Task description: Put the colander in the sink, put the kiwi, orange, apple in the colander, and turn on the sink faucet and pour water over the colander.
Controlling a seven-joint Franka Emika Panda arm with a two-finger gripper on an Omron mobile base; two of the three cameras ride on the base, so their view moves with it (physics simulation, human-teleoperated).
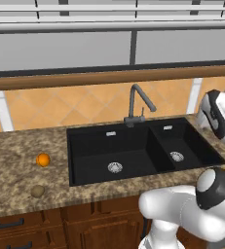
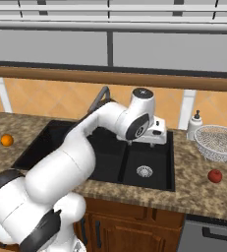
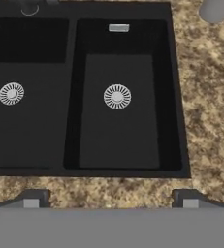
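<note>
Here the end effector [image 3: 110,201] hangs above the front rim of the sink [image 3: 128,164], pointing straight down, with its two dark fingertips [image 3: 35,198] spread wide and nothing between them. It touches nothing; the tips sit over the speckled desk [image 3: 205,121] strip just in front of the basin. Below it lies the smaller right basin, bare apart from its round steel drain [image 3: 117,96], and the larger left basin sits beside it across a narrow divider.

In the right base view the end effector [image 2: 152,133] is seen at the end of the bent white arm [image 2: 80,147], held over the black sink [image 2: 156,177] near the divider. The faucet [image 1: 137,104] rises at the back edge of the sink, its spout angled over the basins.

Well to the right on the desk stands the colander [image 2: 218,142], upright and near the white soap bottle [image 2: 195,126]. The apple [image 2: 214,175] rests on the desk just in front of the colander, apart from it.

On the other side of the sink, the orange [image 1: 43,159] lies on the desk [image 1: 16,175], and the kiwi [image 1: 37,191] sits nearer the front edge, a little apart from the orange.
</note>
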